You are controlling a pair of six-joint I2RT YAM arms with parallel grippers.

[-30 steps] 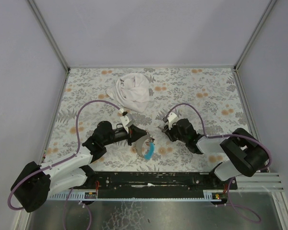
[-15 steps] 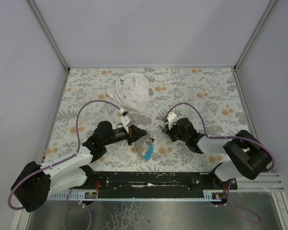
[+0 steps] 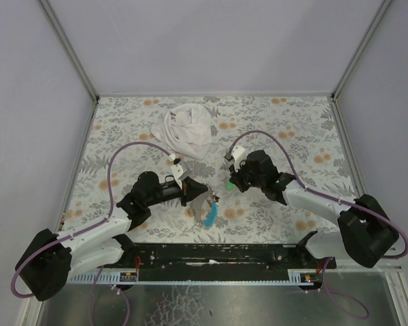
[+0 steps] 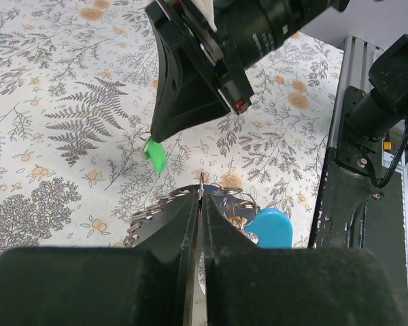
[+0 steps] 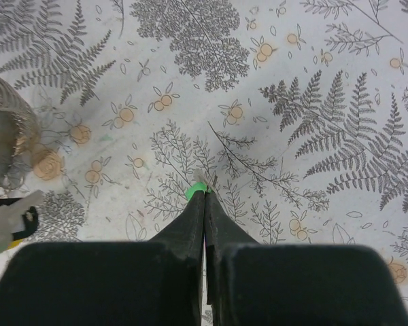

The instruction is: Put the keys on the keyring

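Near the front edge of the flower-patterned surface, the left gripper is pinched tight on the thin metal keyring. The ring's grey strap and light-blue piece lie just beside the fingertips, the blue piece on the near side. Just right of it and a little farther back, the right gripper is clamped on the green key, which hangs from its tips low over the surface, not touching it. The two grippers point toward each other, close but apart. A crumpled white cloth lies on the far side, behind the left gripper.
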